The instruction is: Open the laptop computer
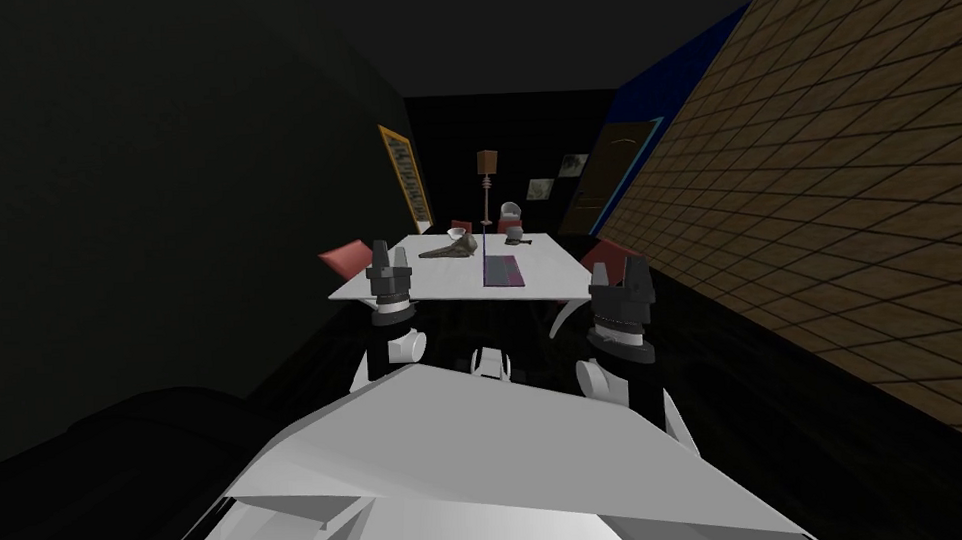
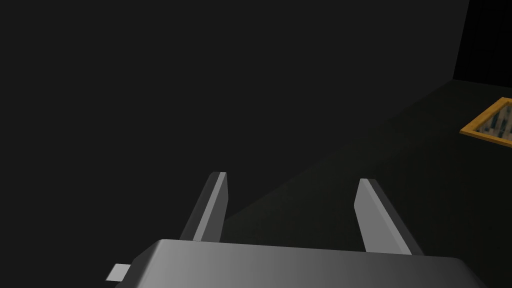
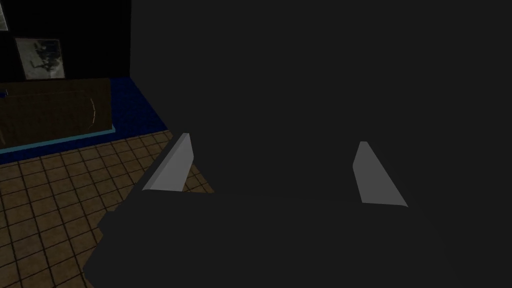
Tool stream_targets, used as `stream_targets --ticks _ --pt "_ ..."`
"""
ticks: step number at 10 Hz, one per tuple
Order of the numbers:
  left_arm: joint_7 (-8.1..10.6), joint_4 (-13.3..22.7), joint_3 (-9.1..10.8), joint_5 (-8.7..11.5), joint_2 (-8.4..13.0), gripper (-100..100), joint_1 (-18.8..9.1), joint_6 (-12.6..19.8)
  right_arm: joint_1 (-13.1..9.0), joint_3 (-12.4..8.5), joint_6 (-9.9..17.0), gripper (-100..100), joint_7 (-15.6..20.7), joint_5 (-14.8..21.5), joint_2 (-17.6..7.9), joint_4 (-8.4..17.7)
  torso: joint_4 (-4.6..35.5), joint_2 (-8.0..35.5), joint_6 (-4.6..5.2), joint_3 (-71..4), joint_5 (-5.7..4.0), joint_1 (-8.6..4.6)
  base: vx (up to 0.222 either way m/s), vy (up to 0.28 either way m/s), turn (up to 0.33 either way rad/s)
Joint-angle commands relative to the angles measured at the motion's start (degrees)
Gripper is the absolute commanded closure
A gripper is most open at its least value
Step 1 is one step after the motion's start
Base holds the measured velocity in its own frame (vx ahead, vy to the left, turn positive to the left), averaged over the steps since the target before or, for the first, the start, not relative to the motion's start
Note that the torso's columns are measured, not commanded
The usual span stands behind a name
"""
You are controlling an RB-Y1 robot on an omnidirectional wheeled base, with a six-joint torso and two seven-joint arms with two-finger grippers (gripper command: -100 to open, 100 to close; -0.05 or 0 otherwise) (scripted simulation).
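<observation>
A laptop [image 1: 503, 269] lies on the white table [image 1: 549, 277] ahead of me in the head view, its dark purple keyboard face up and its screen seen edge-on as a thin upright line. My left gripper [image 1: 380, 256] is raised in front of the table's near left corner; its fingers [image 2: 214, 206] stand open with nothing between them. My right gripper [image 1: 632, 271] is raised by the near right corner, also open and empty, its fingers [image 3: 172, 165] well apart.
A brown-grey lumpy object [image 1: 450, 247], a small white bowl [image 1: 457, 233] and a grey cup [image 1: 514, 234] sit further back on the table. Red chairs [image 1: 345, 257] stand around it. A floor lamp [image 1: 486, 182] stands behind. A brown tiled wall [image 1: 826, 190] runs along the right.
</observation>
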Motion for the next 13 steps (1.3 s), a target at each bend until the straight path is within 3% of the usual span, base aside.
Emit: stream_targets --ticks 1,6,13 --pt "0.0 0.0 0.0 0.0 0.0 0 0.0 0.0 -0.7 -0.8 0.8 -100 1.5 3.0 -3.8 1.7 0.0 0.0 0.0 0.0 -0.01 -0.02 0.012 0.103 0.007" --pt "0.0 0.0 0.0 0.0 0.0 0 0.0 0.0 -2.6 -2.8 3.1 -100 5.5 11.0 -8.8 5.5 0.0 0.1 0.0 0.0 -0.02 -0.05 0.009 0.134 0.011" --pt "0.0 0.0 0.0 0.0 0.0 0 0.0 0.0 -5.4 -5.7 6.4 -100 11.3 22.7 -13.9 10.8 0.1 0.2 0.01 0.1 -0.03 -0.14 0.02 0.144 0.01"
